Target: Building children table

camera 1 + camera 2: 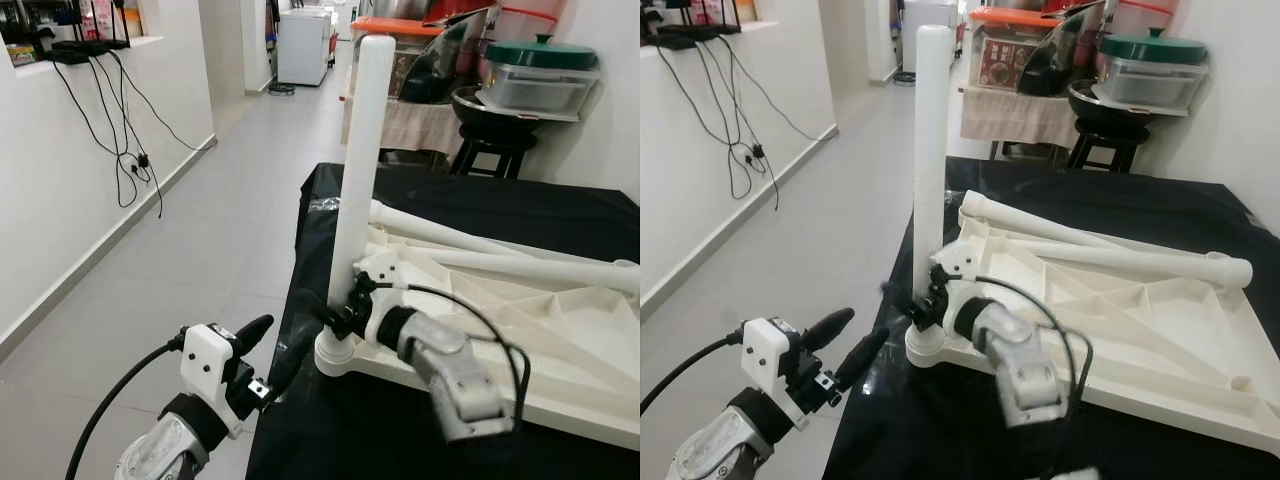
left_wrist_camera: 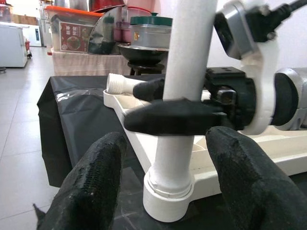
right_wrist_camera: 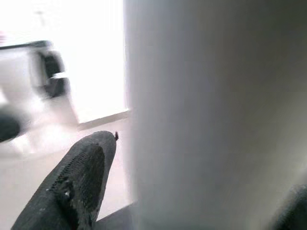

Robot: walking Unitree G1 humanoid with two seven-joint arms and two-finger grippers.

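Left eye view: leg stands upright in the near-left corner socket of the tabletop. Right gripper is open around its lower part; left gripper, fingers spread and empty, hovers just left.

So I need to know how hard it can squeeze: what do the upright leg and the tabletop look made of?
The leg looks like hollow moulded plastic, white with a matte, smooth finish. The right gripper is open around it near the socket. The tabletop, lying upside down, also looks like cream-white plastic: its underside shows moulded ribs. Both are probably light and slightly flexible, though wall thickness cannot be judged.
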